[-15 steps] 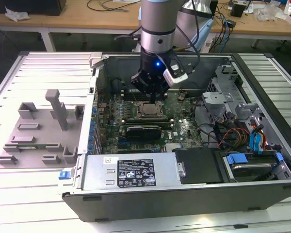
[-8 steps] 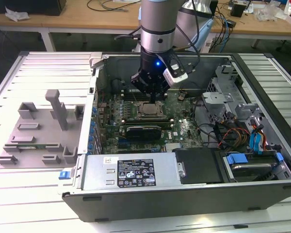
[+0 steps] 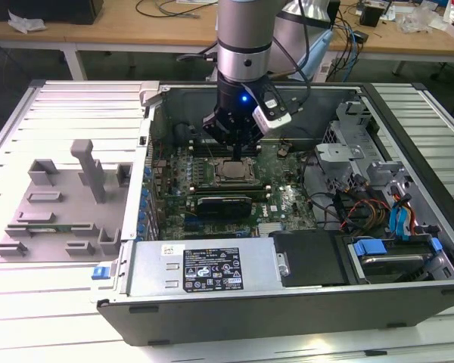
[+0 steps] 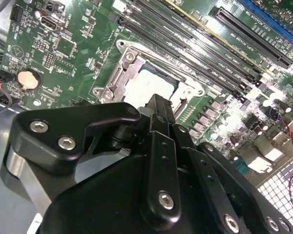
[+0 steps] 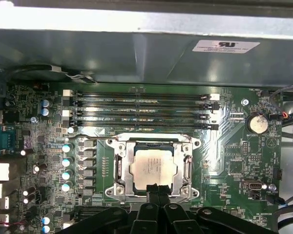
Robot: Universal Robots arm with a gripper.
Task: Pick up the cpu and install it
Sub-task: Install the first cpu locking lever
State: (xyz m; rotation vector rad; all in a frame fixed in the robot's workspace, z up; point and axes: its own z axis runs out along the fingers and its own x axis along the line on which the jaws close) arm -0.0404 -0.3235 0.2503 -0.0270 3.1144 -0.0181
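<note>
First wrist view shows one cpu (image 5: pixel 153 167) lying flat in one socket frame (image 5: pixel 118 168), beside four memory slots (image 5: pixel 141 117); the gripper (image 5: pixel 156 188) hangs just over its edge, fingers together, holding nothing

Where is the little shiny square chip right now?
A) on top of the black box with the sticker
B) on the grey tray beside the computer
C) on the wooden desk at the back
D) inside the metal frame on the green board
D: in the first wrist view the cpu lies inside the metal socket frame on the green board, with the hand at its edge.
</note>
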